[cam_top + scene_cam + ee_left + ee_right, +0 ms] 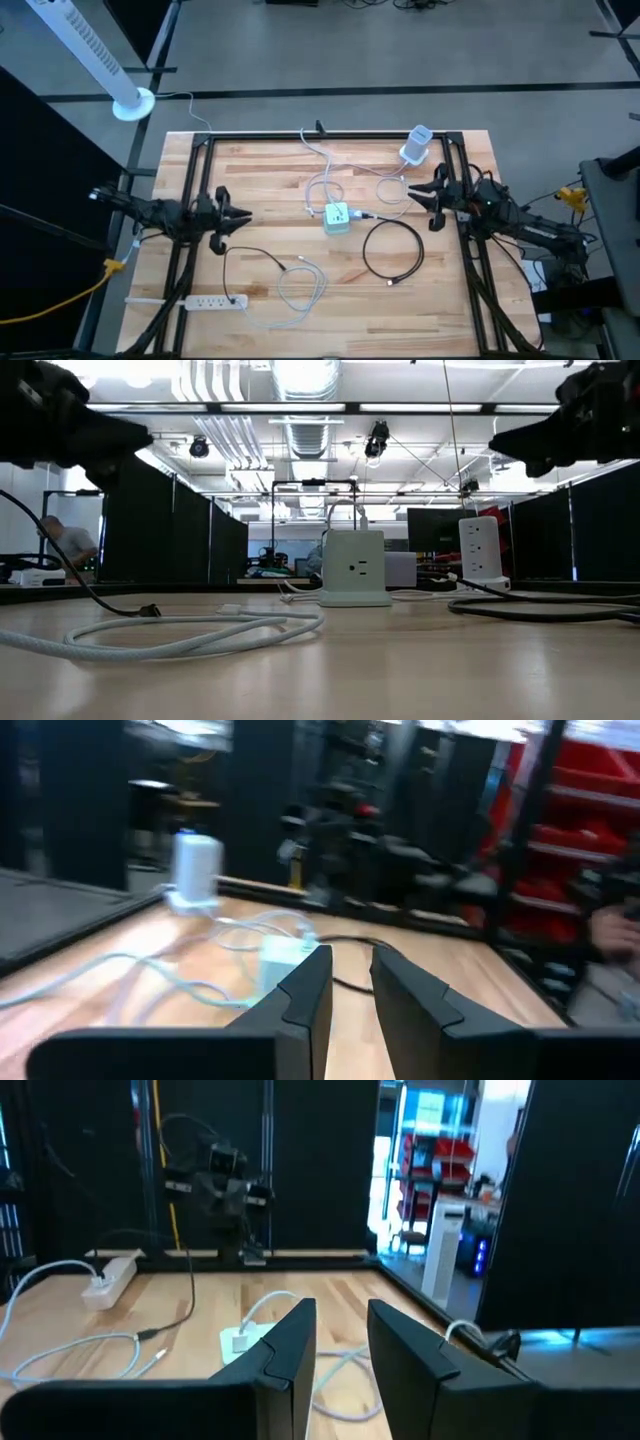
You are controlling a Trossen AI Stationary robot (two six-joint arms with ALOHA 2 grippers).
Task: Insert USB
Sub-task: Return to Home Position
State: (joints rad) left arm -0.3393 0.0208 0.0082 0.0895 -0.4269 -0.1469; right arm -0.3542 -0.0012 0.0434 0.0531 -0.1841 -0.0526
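A pale green and white charger cube [337,217] stands on the wooden table's middle, also seen as the cube [353,568] in the low view. A black cable [393,250] lies in a loop to its right, one end [392,282] free on the wood. White cables [320,185] run from the cube toward the far edge. My left gripper [246,216] hovers level at the table's left, pointing at the cube [281,960], narrowly open and empty. My right gripper [413,195] hovers level at the right, pointing toward the cube [240,1342], narrowly open and empty.
A white tower power strip [417,145] stands at the far right. A flat white power strip [215,301] lies near the front left, with a white cable coil [300,285] and a thin black cord [250,255] beside it. A black frame [330,135] rims the table.
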